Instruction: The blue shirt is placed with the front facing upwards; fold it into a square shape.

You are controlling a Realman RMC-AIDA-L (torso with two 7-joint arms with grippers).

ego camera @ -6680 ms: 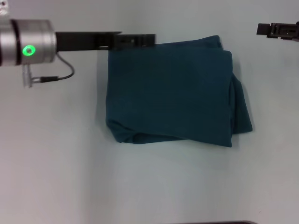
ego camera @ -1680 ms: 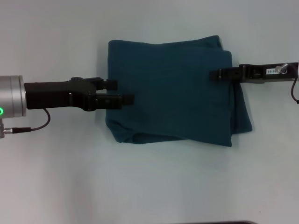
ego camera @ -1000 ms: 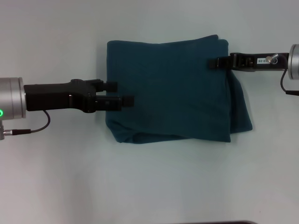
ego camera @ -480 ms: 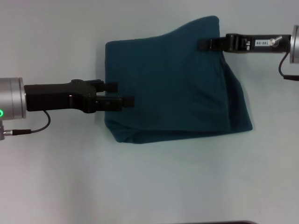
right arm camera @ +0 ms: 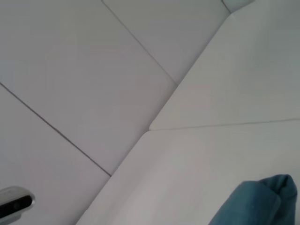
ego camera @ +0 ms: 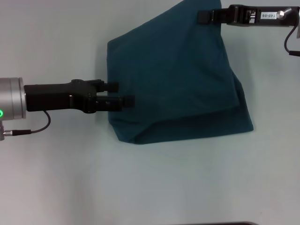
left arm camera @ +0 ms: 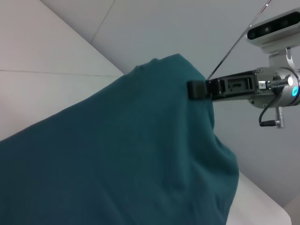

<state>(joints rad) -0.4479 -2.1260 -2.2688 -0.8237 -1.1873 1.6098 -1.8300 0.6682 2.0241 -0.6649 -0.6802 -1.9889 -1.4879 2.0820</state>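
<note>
Left side: your left gripper [ego camera: 123,99] hovers above the near-left edge of the dark teal-blue cotton shirt [ego camera: 173,79]. Its two black fingers point toward the cloth's middle, their tips over the hem. They look parted, one a little ahead of the other, and I cannot see fabric pinched between them, so I judge it released and merely waiting.

Centre: the shirt lies already folded into a compact bundle on the pale grey-white table [ego camera: 140,187]. Neither lettering nor collar shows. The near edge and right-hand corner rest flat; the far-right corner is drawn up and away, so the top layer slopes upward toward the far right like a tent.

Right side: your right gripper [ego camera: 202,16] is clenched on that raised corner. The left wrist view confirms it, with the black jaw tip [left arm camera: 197,89] biting into the peak of the cloth [left arm camera: 117,159] well above the table. The right wrist view shows only a small fold of teal fabric [right arm camera: 262,201].

Relation that matters: the lifted layer's free run goes from the right gripper diagonally down to the left gripper's edge. The right arm holds the load; the left is nearer the anchored side.

Nothing else stands on the table. The risk is lower layers dragging if the left edge slips.
</note>
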